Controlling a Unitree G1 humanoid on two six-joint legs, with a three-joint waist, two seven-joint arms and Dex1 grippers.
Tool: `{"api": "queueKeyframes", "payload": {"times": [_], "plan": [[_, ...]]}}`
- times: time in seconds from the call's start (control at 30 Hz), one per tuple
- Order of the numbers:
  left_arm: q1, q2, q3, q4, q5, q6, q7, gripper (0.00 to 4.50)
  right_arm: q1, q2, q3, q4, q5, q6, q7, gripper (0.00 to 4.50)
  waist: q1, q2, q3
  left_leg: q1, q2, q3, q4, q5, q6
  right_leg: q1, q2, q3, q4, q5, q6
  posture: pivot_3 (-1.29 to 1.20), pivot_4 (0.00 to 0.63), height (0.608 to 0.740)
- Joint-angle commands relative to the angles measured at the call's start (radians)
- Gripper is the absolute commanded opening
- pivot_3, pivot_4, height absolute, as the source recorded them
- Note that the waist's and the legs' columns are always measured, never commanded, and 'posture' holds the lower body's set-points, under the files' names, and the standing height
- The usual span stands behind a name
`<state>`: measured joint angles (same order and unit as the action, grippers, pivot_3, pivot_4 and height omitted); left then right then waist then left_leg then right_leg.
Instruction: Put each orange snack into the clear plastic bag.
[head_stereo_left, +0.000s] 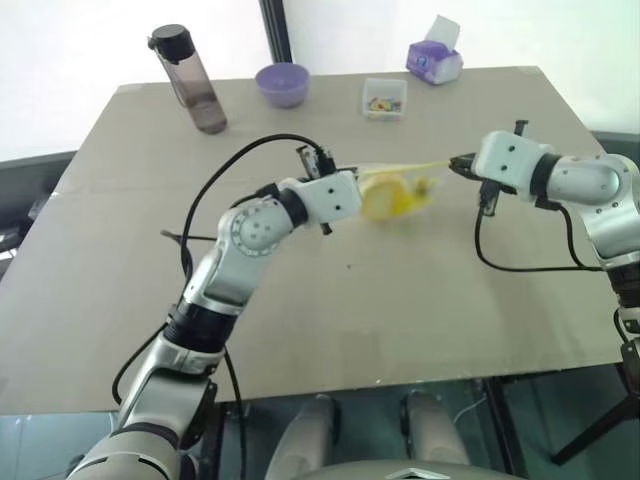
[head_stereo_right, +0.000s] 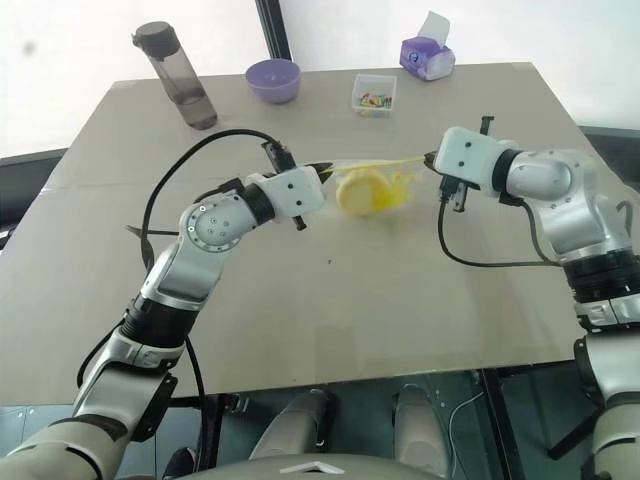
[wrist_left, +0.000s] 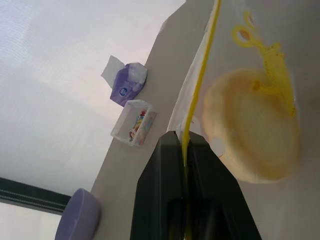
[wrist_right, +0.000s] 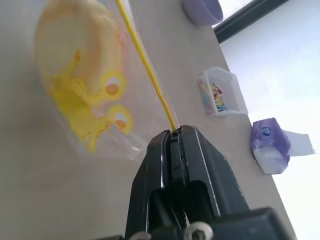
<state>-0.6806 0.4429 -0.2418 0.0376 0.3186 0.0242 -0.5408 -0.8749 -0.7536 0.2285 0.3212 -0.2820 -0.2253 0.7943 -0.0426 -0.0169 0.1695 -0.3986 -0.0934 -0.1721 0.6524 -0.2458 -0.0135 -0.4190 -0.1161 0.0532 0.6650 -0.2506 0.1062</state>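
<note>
With both arms raised over the middle of the table (head_stereo_left: 300, 330), the clear plastic bag (head_stereo_left: 400, 190) hangs stretched between them, clear of the tabletop. Left gripper (head_stereo_left: 352, 178) is clamped tight on the bag's yellow seal strip (wrist_left: 200, 75) at the 9 o'clock end; left wrist view shows the strip running straight out from between the two black fingers (wrist_left: 160, 185), no gap. Right gripper (head_stereo_left: 458, 165) pinches the same strip at the 3 o'clock end; right wrist view shows its fingers (wrist_right: 200, 165) pressed together on it. Strip is taut, sloping slightly up toward the right gripper. One orange snack (head_stereo_left: 385, 197) sits inside the bag, hanging below the strip, closer to the left gripper; pale domed shape visible through the film in both wrist views, next to the yellow cartoon print (wrist_right: 95, 120) on the bag. Can't make out a second snack. Along the table's far edge, 10 to 1 o'clock from the bag: smoky grey bottle (head_stereo_left: 190, 80) upright, purple bowl (head_stereo_left: 282, 84), small clear box (head_stereo_left: 384, 98) with colourful bits, purple tissue pack (head_stereo_left: 434, 60). All well apart from the bag and both grippers.
</note>
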Motion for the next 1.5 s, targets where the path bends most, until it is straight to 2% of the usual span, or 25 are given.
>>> {"api": "queueKeyframes", "payload": {"times": [0.03, 0.17, 0.27, 0.43, 0.57, 0.67, 0.73, 0.77, 0.9, 0.93, 1.0, 1.03, 1.23, 1.43, 1.5], "plan": [[-0.089, -0.001, 0.035, 0.139, 0.007, -0.073, 0.077, 0.00, -0.102, 0.044, -0.003, 0.085, -0.053, -0.033, -0.105, 0.02, -0.002, 0.000, 0.000, 0.000, 0.000, 0.000, 0.000, 0.000, 0.000, 0.000, 0.000, 0.000, 0.001, 0.000, 0.000, 0.00, 0.150, 0.740], [-0.237, -0.005, 0.038, 0.320, 0.014, -0.154, 0.145, 0.00, -0.191, 0.079, 0.012, 0.213, -0.104, -0.097, -0.183, 0.02, -0.001, 0.000, 0.000, -0.001, 0.000, -0.001, 0.000, 0.000, 0.000, -0.001, 0.000, 0.000, -0.001, 0.000, 0.000, 0.00, 0.150, 0.740], [-0.258, -0.001, 0.037, 0.327, -0.002, -0.187, 0.139, 0.00, -0.185, 0.071, 0.003, 0.219, -0.096, -0.114, -0.182, 0.02, 0.001, 0.000, 0.000, -0.003, -0.002, -0.001, -0.001, 0.000, 0.000, -0.001, -0.002, -0.001, -0.003, 0.000, 0.000, 0.00, 0.150, 0.740], [-0.109, 0.011, 0.044, 0.145, -0.040, -0.124, 0.073, 0.00, -0.039, 0.033, -0.040, 0.048, -0.002, -0.057, -0.090, 0.02, -0.001, 0.000, 0.000, -0.004, -0.002, -0.001, -0.003, 0.000, 0.000, -0.003, -0.003, 0.000, -0.004, 0.000, 0.000, 0.00, 0.150, 0.740], [0.130, 0.013, 0.051, -0.128, -0.112, 0.036, -0.015, 0.00, 0.194, 0.017, -0.086, -0.186, 0.104, 0.094, -0.012, 0.02, -0.005, 0.000, 0.000, -0.004, -0.001, -0.001, -0.002, 0.000, 0.000, -0.004, -0.002, 0.000, -0.001, 0.000, 0.000, 0.00, 0.150, 0.740], [0.248, 0.017, 0.049, -0.253, -0.121, 0.122, -0.042, 0.00, 0.327, 0.013, -0.110, -0.300, 0.142, 0.182, 0.003, 0.02, -0.002, 0.000, 0.000, -0.002, -0.001, 0.000, 0.000, 0.000, 0.000, -0.002, -0.001, 0.001, 0.002, 0.000, 0.000, 0.00, 0.150, 0.740], [0.313, 0.011, 0.044, -0.320, -0.126, 0.181, -0.051, 0.66, 0.413, 0.004, -0.122, -0.363, 0.155, 0.219, 0.006, 0.00, 0.003, 0.000, 0.000, 0.001, -0.001, 0.000, 0.001, 0.000, 0.001, -0.001, -0.001, 0.001, 0.004, 0.000, 0.000, 0.00, 0.150, 0.740], [0.351, 0.006, 0.041, -0.348, -0.129, 0.207, -0.049, 0.95, 0.469, -0.006, -0.129, -0.394, 0.162, 0.241, 0.009, 0.31, 0.004, 0.001, 0.000, 0.002, -0.001, 0.000, 0.001, 0.000, 0.001, 0.001, -0.001, 0.001, 0.004, 0.000, 0.000, 0.00, 0.150, 0.740], [0.431, -0.021, 0.060, -0.392, -0.140, 0.275, -0.013, 2.65, 0.612, 0.009, -0.180, -0.474, 0.248, 0.370, 0.013, 1.85, 0.010, 0.001, 0.000, 0.005, -0.001, 0.000, 0.001, -0.001, 0.002, 0.004, -0.001, 0.001, 0.004, 0.000, 0.000, 0.00, 0.150, 0.740], [0.459, -0.068, 0.101, -0.411, -0.189, 0.325, 0.015, 3.03, 0.654, 0.028, -0.209, -0.489, 0.296, 0.417, 0.012, 2.26, 0.010, 0.001, 0.000, 0.006, 0.000, 0.000, 0.001, -0.001, 0.002, 0.005, 0.000, 0.000, 0.004, 0.000, 0.000, 0.00, 0.150, 0.740], [0.507, -0.149, 0.185, -0.454, -0.284, 0.444, 0.054, 3.03, 0.719, 0.058, -0.264, -0.517, 0.383, 0.495, 0.009, 2.26, 0.011, 0.001, -0.001, 0.007, 0.000, -0.001, 0.001, -0.002, 0.003, 0.007, 0.000, 0.000, 0.003, 0.000, 0.000, 0.00, 0.150, 0.740], [0.539, -0.146, 0.205, -0.484, -0.300, 0.454, 0.043, 3.03, 0.755, 0.067, -0.297, -0.529, 0.423, 0.516, 0.013, 2.26, 0.011, 0.001, -0.001, 0.007, 0.001, -0.001, 0.001, -0.003, 0.005, 0.008, 0.000, 0.000, 0.002, 0.000, 0.000, 0.00, 0.150, 0.740], [0.728, -0.086, 0.396, -0.661, -0.498, 0.552, -0.045, 3.03, 0.924, 0.068, -0.503, -0.556, 0.671, 0.584, 0.102, 2.26, 0.013, 0.002, -0.001, 0.007, 0.001, 0.000, 0.000, -0.003, 0.005, 0.008, 0.000, 0.000, 0.000, 0.000, 0.000, 0.00, 0.150, 0.740], [0.860, -0.029, 0.514, -0.739, -0.621, 0.578, -0.078, 3.03, 0.955, 0.064, -0.625, -0.546, 0.829, 0.601, 0.164, 2.26, 0.020, 0.002, -0.002, 0.009, 0.003, 0.001, 0.000, -0.003, 0.006, 0.010, 0.000, 0.000, -0.002, 0.000, 0.000, 0.00, 0.150, 0.740], [0.889, -0.015, 0.534, -0.752, -0.646, 0.575, -0.080, 3.03, 0.954, 0.055, -0.644, -0.553, 0.869, 0.621, 0.173, 2.26, 0.028, 0.003, -0.001, 0.014, 0.005, 0.001, -0.001, -0.004, 0.006, 0.015, 0.001, 0.000, -0.003, 0.000, 0.000, 0.00, 0.150, 0.740]]}}
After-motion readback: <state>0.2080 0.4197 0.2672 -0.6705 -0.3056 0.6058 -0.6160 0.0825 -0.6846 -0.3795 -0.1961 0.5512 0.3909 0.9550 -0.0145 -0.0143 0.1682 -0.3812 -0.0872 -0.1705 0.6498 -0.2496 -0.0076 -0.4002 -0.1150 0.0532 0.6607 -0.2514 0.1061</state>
